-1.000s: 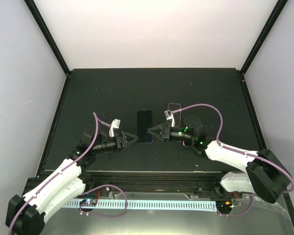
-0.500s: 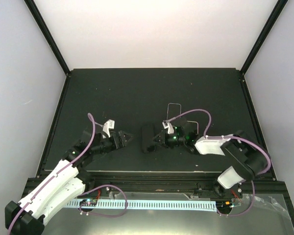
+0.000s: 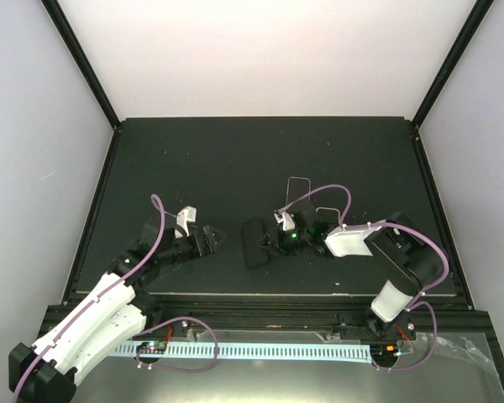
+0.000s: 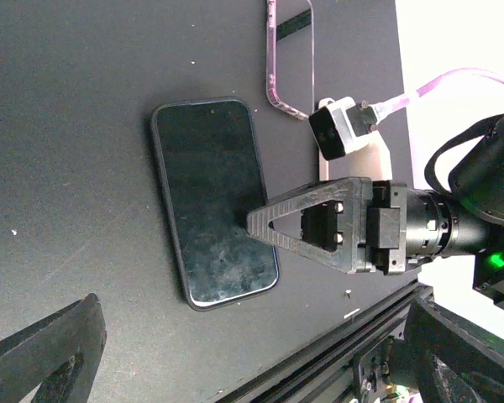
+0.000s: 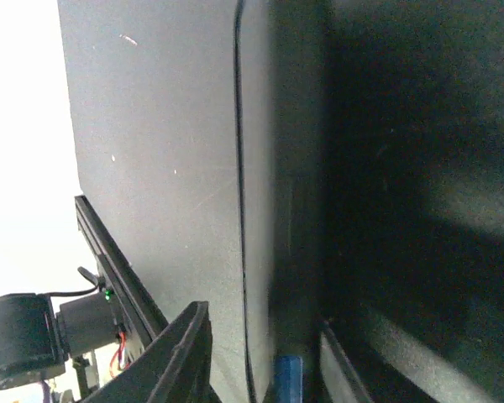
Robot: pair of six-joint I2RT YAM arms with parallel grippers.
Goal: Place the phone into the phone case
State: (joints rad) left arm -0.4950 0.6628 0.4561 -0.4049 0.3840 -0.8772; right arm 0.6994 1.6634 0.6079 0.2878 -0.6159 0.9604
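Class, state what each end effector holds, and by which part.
Left end effector: open, holding nothing. Right end effector reaches over the phone at a long edge; a grip cannot be told.

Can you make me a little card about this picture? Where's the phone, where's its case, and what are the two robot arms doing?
phone: dark, lying flat on the black table
phone case: clear, empty, lying apart from the phone
right fingers: tip on the phone's face; open or shut is unclear
left fingers: wide open, holding nothing, beside the phone
job: phone not yet in the case
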